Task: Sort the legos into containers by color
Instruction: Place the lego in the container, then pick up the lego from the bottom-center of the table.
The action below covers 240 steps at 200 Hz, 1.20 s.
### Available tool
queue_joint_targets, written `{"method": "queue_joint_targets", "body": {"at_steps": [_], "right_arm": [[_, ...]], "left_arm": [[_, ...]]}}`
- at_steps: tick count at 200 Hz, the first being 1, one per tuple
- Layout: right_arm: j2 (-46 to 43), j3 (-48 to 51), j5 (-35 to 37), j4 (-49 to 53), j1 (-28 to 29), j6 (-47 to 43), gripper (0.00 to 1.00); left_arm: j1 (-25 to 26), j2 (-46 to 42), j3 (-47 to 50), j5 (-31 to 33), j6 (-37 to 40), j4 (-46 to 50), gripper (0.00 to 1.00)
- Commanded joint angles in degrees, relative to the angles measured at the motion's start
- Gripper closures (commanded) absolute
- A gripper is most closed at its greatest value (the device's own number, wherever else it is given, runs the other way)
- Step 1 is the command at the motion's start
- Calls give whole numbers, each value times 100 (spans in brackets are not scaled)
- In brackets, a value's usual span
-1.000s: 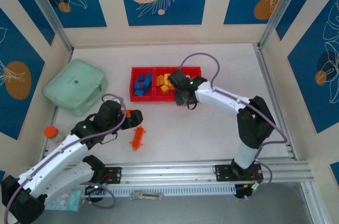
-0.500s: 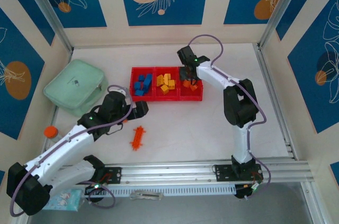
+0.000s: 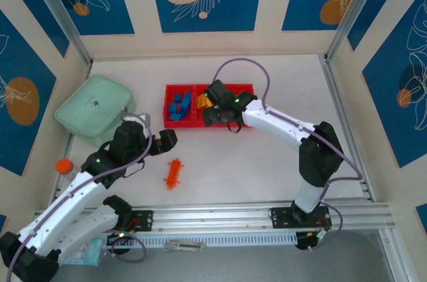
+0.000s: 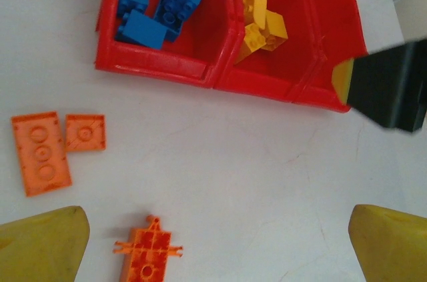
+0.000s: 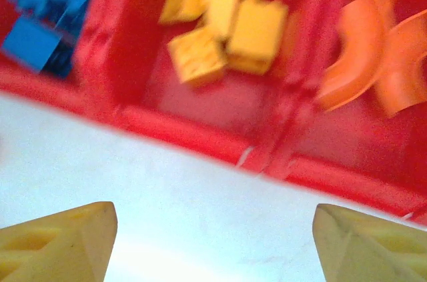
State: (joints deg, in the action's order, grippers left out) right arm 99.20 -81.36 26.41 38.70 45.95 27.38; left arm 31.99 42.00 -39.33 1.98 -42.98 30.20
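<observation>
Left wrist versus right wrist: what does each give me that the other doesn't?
Left wrist: two flat orange plates and a ridged orange piece lying loose on the table, apart from the red tray. Right wrist: curved orange pieces inside the tray's end compartment. Shared: blue bricks in one compartment and yellow bricks in the next.

Glossy plastic on a matt table (image 4: pixel 267 182)
The red tray (image 4: pixel 160 74) was shiny moulded plastic; the legos (image 4: pixel 41 152) were smooth, studded plastic; the white table looked matt, faintly scuffed.
</observation>
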Motion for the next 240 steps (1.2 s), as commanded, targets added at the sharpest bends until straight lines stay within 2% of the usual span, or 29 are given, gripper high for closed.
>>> {"method": "queue_joint_targets", "body": {"at_steps": [1,40,91,180,211,240], "right_arm": [[-122,288,-357,189,511,470,20],[225,436,-624,-82,1459,788,17],[927,281,-1025,-512,2127,895,12],[2002,-683,-1140,-504,2273,1378,6],[2333,-1056,-886,-95,2272,1489,5],[2257,-1013,-560,223,2313,1519,7]], "left_arm": [[-87,-375,161,184,-28,667,1],[-105,-1062,316,478,-248,1415,1],[-118,-1852,292,941,-532,2341,1],[-114,-2327,154,1499,-872,2878,1],[-114,-2328,131,1572,-877,2897,1],[-115,-2295,182,1497,-868,2777,1]]}}
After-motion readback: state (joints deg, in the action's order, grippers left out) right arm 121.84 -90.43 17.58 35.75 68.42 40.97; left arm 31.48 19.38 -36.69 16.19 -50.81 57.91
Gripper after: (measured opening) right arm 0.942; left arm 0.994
